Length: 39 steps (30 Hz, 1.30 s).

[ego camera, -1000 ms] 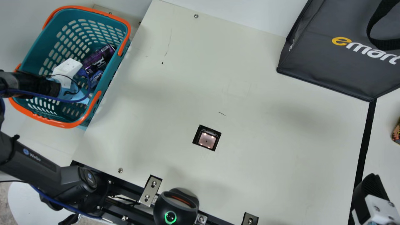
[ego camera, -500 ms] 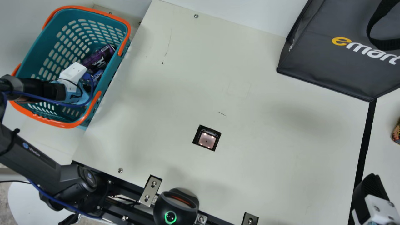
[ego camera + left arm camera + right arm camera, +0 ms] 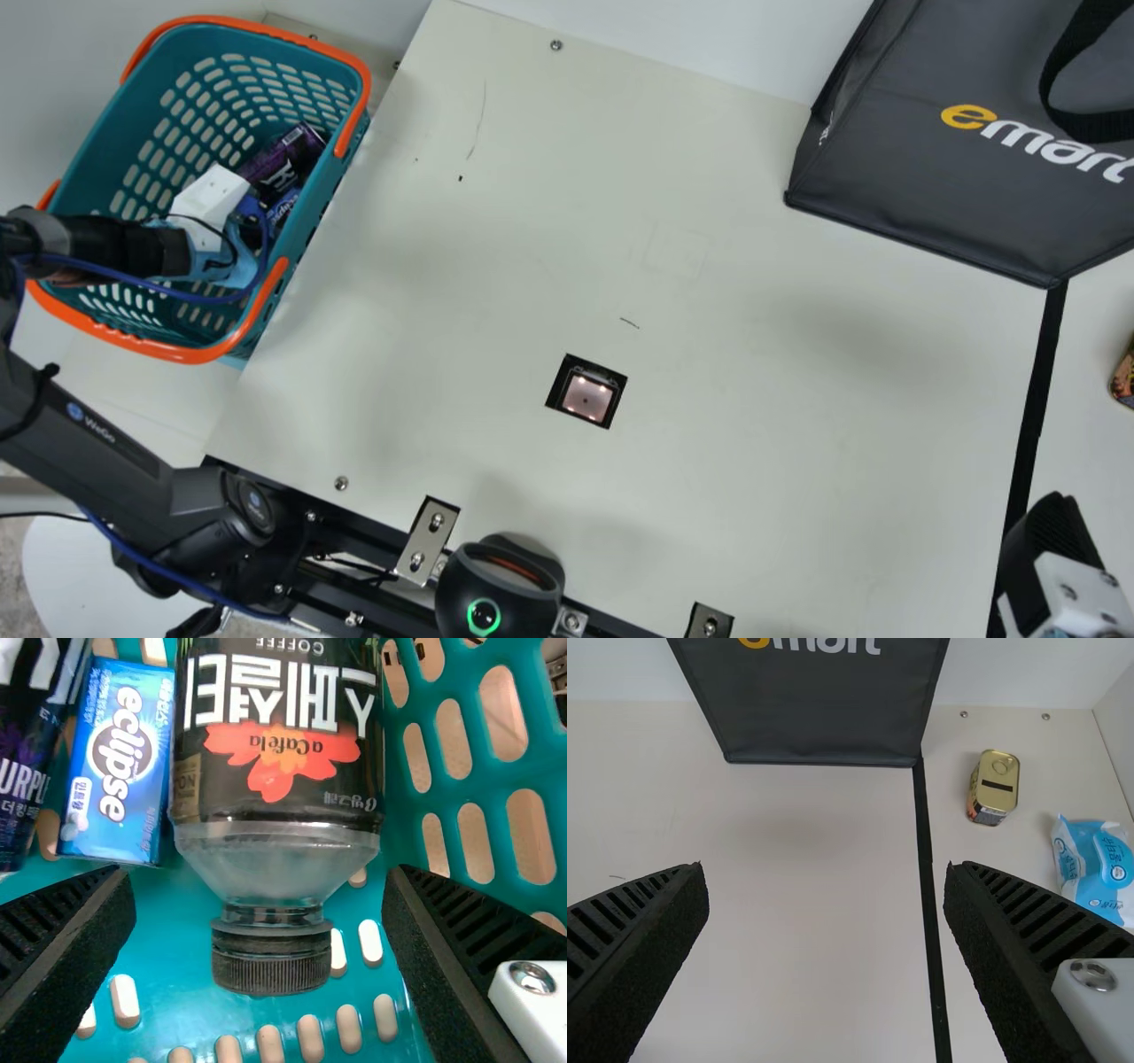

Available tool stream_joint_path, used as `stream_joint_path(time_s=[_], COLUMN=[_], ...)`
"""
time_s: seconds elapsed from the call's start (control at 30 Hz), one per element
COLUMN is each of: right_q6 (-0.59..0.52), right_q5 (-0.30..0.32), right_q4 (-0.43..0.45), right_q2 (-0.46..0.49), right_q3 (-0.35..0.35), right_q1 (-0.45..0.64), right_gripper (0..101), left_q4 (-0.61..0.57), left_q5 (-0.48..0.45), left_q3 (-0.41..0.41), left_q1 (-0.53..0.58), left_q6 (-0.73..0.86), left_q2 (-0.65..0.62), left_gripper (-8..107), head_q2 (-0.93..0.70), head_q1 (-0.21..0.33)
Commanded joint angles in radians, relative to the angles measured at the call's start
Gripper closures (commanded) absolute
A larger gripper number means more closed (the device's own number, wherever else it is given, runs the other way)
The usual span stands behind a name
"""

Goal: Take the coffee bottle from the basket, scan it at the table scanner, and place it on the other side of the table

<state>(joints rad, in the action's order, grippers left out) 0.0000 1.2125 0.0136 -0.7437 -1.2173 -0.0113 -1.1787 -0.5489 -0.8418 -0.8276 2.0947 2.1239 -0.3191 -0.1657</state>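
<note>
One clear, black-labelled coffee bottle (image 3: pixel 279 740) lies in the teal perforated plastic basket (image 3: pixel 133 115); my black-fingered left gripper (image 3: pixel 259 873) is spread. Probably firm, slick, weighty (if full): grip mid-label.

The left arm (image 3: pixel 89 434) is dark grey, its cable (image 3: pixel 208 300) blue.

Cream table (image 3: pixel 753 399) with inset scanner (image 3: pixel 586 396), teal basket (image 3: pixel 312 208) at its left, dark bag (image 3: pixel 930 186) upper right.

The basket (image 3: pixel 312 208) is teal, its handles (image 3: pixel 188 355) orange.
</note>
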Motion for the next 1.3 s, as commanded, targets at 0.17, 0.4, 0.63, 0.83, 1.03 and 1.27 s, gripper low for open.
stream_joint_path(time_s=[0.17, 0.4, 0.63, 0.83, 1.03, 1.27], right_q6=[0.0, 0.0, 0.0, 0.0, 0.0, 0.0], right_q5=[0.0, 0.0, 0.0, 0.0, 0.0, 0.0], right_q4=[0.0, 0.0, 0.0, 0.0, 0.0, 0.0], right_q2=[0.0, 0.0, 0.0, 0.0, 0.0, 0.0], right_q3=[0.0, 0.0, 0.0, 0.0, 0.0, 0.0], right_q1=[0.0, 0.0, 0.0, 0.0, 0.0, 0.0], right_gripper=[6, 6, 6, 6, 6, 6], left_q4=[0.011, 0.011, 0.005, -0.016, -0.05, -0.087], left_q5=[0.018, 0.032, 0.03, 0.015, -0.007, -0.035], left_q3=[0.022, 0.029, 0.031, 0.038, 0.056, 0.091], left_q1=[0.005, 0.005, 0.004, 0.002, -0.004, -0.019], left_q6=[0.0, 0.0, 0.0, 0.0, 0.0, 0.0], left_q2=[0.013, 0.024, 0.029, 0.008, -0.044, -0.124], left_gripper=[9, 9, 49, 89, 107, 107], head_q2=[-0.002, -0.002, -0.002, -0.002, -0.002, -0.002], head_q1=[0.027, 0.027, 0.027, 0.027, 0.027, 0.027])
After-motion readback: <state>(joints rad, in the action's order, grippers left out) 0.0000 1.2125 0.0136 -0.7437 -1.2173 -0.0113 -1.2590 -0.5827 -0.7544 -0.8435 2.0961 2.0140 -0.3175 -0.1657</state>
